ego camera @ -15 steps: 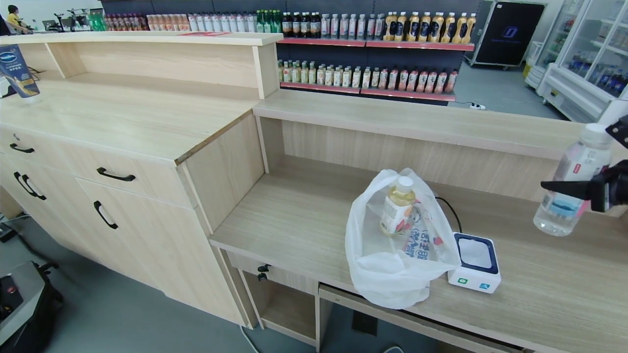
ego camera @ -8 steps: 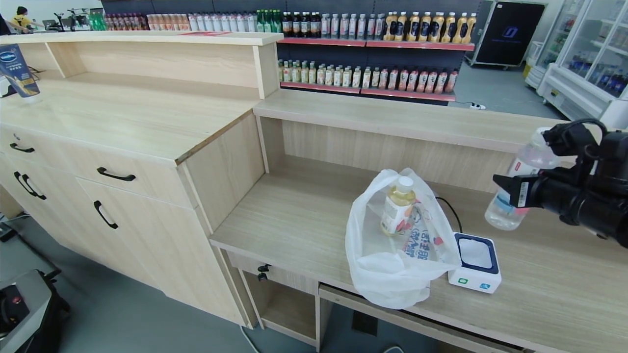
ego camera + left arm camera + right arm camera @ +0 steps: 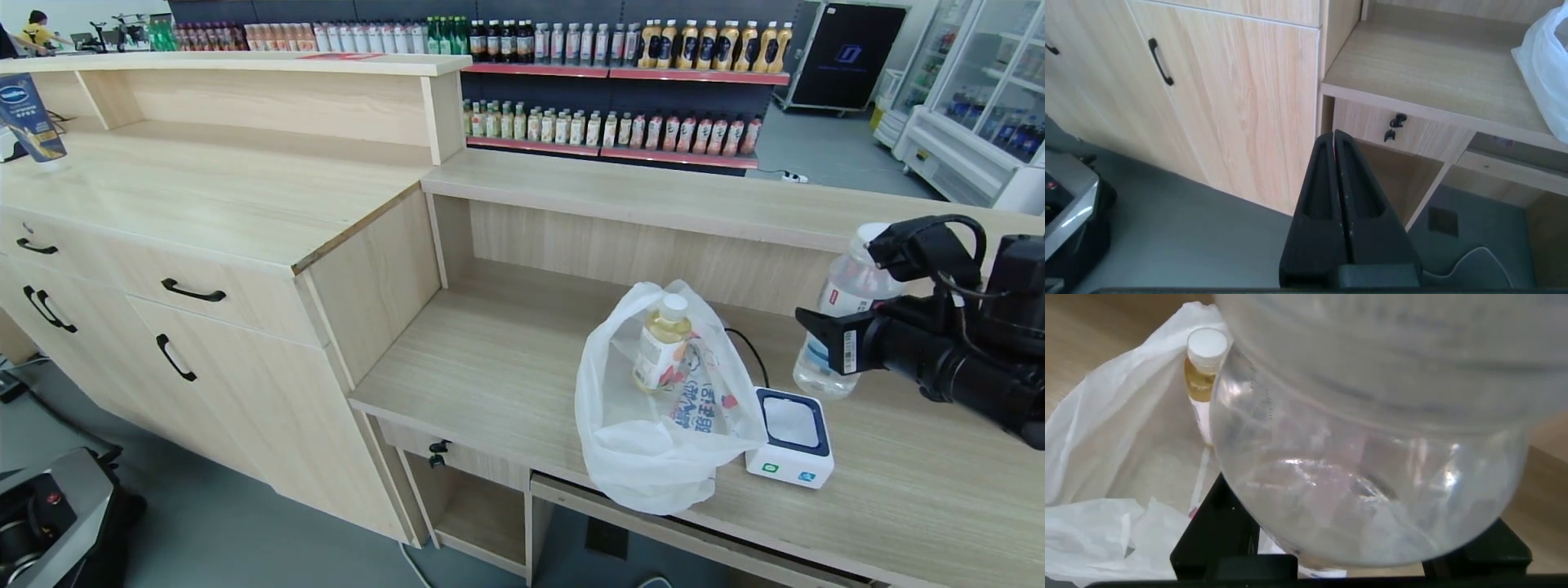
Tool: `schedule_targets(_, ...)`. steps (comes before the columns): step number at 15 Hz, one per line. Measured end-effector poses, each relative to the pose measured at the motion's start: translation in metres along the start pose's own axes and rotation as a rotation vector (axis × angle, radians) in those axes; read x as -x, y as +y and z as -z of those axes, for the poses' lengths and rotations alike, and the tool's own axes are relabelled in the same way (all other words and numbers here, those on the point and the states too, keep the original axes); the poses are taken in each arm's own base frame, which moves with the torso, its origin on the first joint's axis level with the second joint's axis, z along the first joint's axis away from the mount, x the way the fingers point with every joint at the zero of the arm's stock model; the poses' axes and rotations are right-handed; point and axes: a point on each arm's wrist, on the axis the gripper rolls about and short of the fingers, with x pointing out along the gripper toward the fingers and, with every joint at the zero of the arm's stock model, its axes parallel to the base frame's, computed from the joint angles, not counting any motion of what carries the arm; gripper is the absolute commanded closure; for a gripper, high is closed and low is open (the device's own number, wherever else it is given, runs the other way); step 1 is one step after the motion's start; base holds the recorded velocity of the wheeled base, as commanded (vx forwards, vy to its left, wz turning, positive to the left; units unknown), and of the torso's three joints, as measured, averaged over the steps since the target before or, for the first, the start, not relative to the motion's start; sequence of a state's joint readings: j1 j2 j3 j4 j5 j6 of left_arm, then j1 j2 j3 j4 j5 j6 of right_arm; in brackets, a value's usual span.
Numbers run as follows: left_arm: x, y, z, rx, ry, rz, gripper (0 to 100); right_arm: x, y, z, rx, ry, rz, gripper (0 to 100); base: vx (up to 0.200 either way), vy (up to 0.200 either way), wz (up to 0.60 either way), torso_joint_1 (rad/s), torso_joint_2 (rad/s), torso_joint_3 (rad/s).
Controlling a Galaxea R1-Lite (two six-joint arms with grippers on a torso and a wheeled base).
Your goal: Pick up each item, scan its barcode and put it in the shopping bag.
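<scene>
My right gripper (image 3: 824, 339) is shut on a clear water bottle (image 3: 841, 314) with a white cap, held upright just above the counter, to the right of the white shopping bag (image 3: 661, 408) and behind the white scanner (image 3: 790, 437). In the right wrist view the water bottle (image 3: 1372, 457) looms close, with the bag (image 3: 1118, 465) beyond it. A yellow drink bottle (image 3: 660, 343) with a white cap stands inside the bag, also visible as the yellow drink bottle (image 3: 1204, 384). My left gripper (image 3: 1339, 196) hangs low beside the cabinet, fingers pressed together, holding nothing.
The wooden counter (image 3: 506, 359) has a raised back ledge (image 3: 653, 196) behind the bag. A taller cabinet (image 3: 204, 212) with black handles stands to the left. A black cable (image 3: 747, 347) runs behind the scanner. Shelves of drinks (image 3: 620, 82) line the back.
My right arm has carried the water bottle leftward, from the right edge of the view to just behind the scanner. The bag, the scanner and the yellow drink bottle have stayed put.
</scene>
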State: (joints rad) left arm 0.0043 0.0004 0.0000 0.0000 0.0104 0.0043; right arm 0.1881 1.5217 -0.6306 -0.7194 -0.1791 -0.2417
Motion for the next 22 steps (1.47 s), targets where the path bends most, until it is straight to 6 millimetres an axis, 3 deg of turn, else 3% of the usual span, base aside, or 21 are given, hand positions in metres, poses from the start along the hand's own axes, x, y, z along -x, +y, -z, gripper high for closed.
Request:
schedule_targets(2, 0.0, 0.0, 0.0, 0.001, 0.0, 0.0, 100, 0.002, 0.002, -0.001, 0.001, -0.007, -0.004, 100, 0.0, 0.0, 0.6, 0.005, 0.0, -0.002)
schedule_targets(6, 0.0, 0.0, 0.0, 0.0, 0.0, 0.0, 100, -0.001, 0.012, 0.005, -0.042, 0.015, -0.1, 100, 0.0, 0.0, 0.0, 0.0, 0.0, 0.0)
schedule_targets(12, 0.0, 0.0, 0.0, 0.001, 0.0, 0.001, 100, -0.04, 0.025, 0.03, -0.095, 0.032, -0.156, 100, 0.0, 0.0, 0.0, 0.0, 0.0, 0.0)
schedule_targets(14, 0.0, 0.0, 0.0, 0.0, 0.0, 0.001, 100, -0.054, 0.028, 0.041, -0.106, 0.001, -0.312, 100, 0.0, 0.0, 0.0, 0.0, 0.0, 0.0)
schedule_targets(16, 0.0, 0.0, 0.0, 0.0, 0.0, 0.001, 100, -0.067, 0.026, 0.053, -0.108, -0.013, -0.406, 100, 0.0, 0.0, 0.0, 0.0, 0.0, 0.0)
schedule_targets(22, 0.0, 0.0, 0.0, 0.001, 0.0, 0.0, 100, -0.091, 0.017, 0.083, -0.051, -0.029, -0.398, 100, 0.0, 0.0, 0.0, 0.0, 0.0, 0.0)
